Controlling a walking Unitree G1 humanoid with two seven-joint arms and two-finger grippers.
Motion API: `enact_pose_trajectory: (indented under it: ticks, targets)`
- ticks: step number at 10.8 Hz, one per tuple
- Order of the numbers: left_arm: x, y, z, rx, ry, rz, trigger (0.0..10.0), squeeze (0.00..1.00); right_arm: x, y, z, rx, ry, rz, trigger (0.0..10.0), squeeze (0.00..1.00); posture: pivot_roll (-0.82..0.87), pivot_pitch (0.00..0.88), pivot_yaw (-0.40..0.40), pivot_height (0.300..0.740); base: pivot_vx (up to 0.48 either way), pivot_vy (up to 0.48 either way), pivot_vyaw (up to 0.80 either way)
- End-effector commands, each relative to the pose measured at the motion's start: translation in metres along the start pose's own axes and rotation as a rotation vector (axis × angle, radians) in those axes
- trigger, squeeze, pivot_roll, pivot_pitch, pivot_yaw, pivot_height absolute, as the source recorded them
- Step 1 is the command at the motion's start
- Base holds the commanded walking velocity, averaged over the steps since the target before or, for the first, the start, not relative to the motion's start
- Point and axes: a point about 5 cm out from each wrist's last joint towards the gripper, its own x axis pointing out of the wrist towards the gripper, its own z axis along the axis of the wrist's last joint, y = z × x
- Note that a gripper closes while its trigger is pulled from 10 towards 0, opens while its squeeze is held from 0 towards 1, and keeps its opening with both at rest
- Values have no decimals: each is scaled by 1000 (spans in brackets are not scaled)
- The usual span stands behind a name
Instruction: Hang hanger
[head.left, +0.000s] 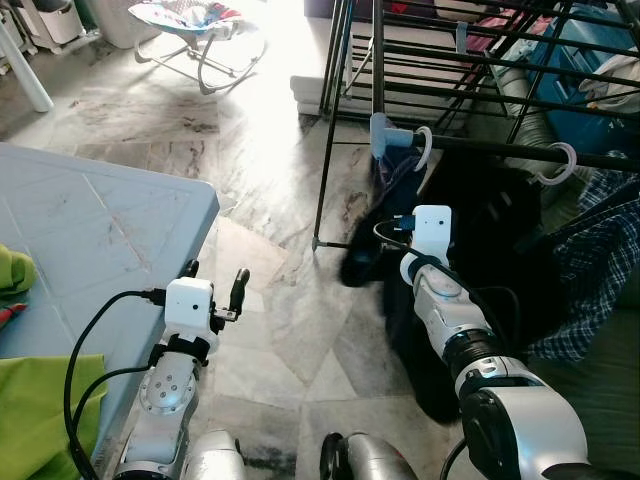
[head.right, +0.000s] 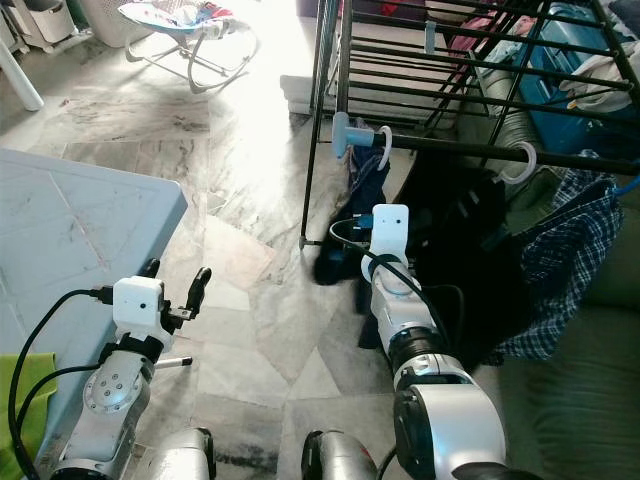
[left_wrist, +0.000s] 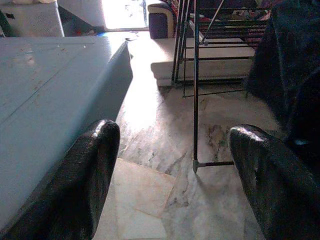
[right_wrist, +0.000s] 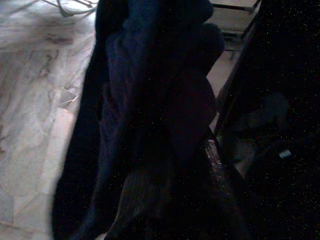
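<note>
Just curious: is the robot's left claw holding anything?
No, the left gripper is open over the floor, with nothing between its fingers.

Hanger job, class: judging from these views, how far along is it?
Done, apparently: two white hanger hooks sit over the drying rack's black rail, dark clothes hanging below. In hand: the right gripper is at the dark clothes, fingers hidden. Left: withdrawing it; the left gripper is open beside the blue table.

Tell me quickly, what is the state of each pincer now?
Left pincer: open, holding nothing, beside the blue table.
Right pincer: cannot be told; it reaches toward the dark garment on the rack.
</note>
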Motion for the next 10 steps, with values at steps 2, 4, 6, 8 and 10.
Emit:
enact_pose_trajectory:
  ticks: [2, 4, 6, 8, 10]
  targets:
    - [0, -2, -2, 0, 17, -6, 10000, 0, -5, 8, -22, -77, 84, 60, 10000, 0, 87, 138, -76, 740, 0, 0, 0]
    - [-3, -3, -5, -4, 30, -6, 10000, 0, -10, 2, -31, -71, 71, 51, 10000, 1000, 91, 125, -81, 740, 0, 0, 0]
    - [-4, -3, -6, -11, 35, 1, 10000, 0, -19, -6, -32, -73, -31, 50, 10000, 1000, 94, 121, -83, 740, 0, 0, 0]
    - [-5, -3, -14, -27, 83, -8, 10000, 0, -36, -16, -35, -173, -149, 59, 10000, 1000, 82, 118, -87, 740, 0, 0, 0]
    - [-4, 0, -20, -44, 135, 12, 10000, 0, -52, -33, -42, -177, -182, 2, 10000, 1000, 56, 123, -76, 740, 0, 0, 0]
